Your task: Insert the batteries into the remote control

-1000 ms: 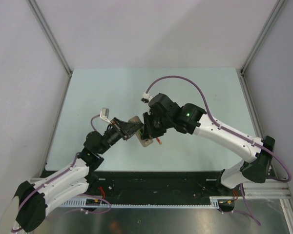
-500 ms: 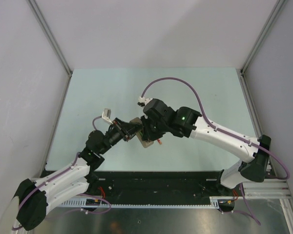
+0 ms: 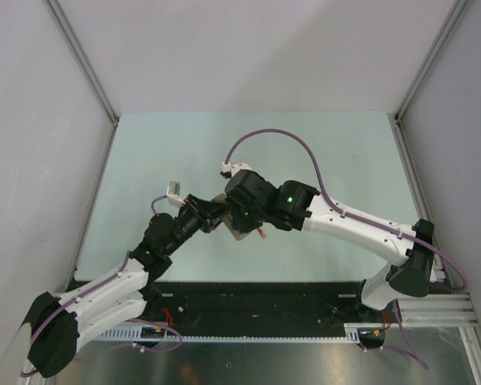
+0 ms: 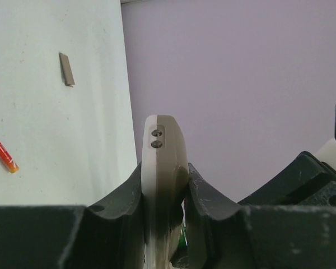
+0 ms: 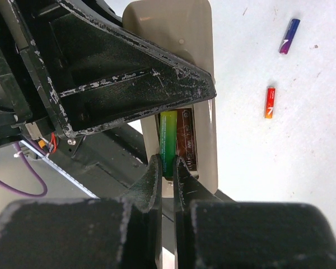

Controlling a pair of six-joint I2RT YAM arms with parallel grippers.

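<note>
Left end effector (image 4: pixel 164 178) clamped on remote control (image 4: pixel 162 143), holding it edge-on, lifted above surface (image 5: pixel 280 168) near its middle. Right end effector (image 5: pixel 167 171) nearly closed, fingertips pinching near end of green battery (image 5: pixel 168 134), which sits in left slot of open compartment in remote's back. Red battery (image 5: pixel 270 102) and blue battery (image 5: pixel 289 36) lie loose on surface, apart from each other. Small flat grey cover piece (image 4: pixel 66 69) lies farther off.
</note>
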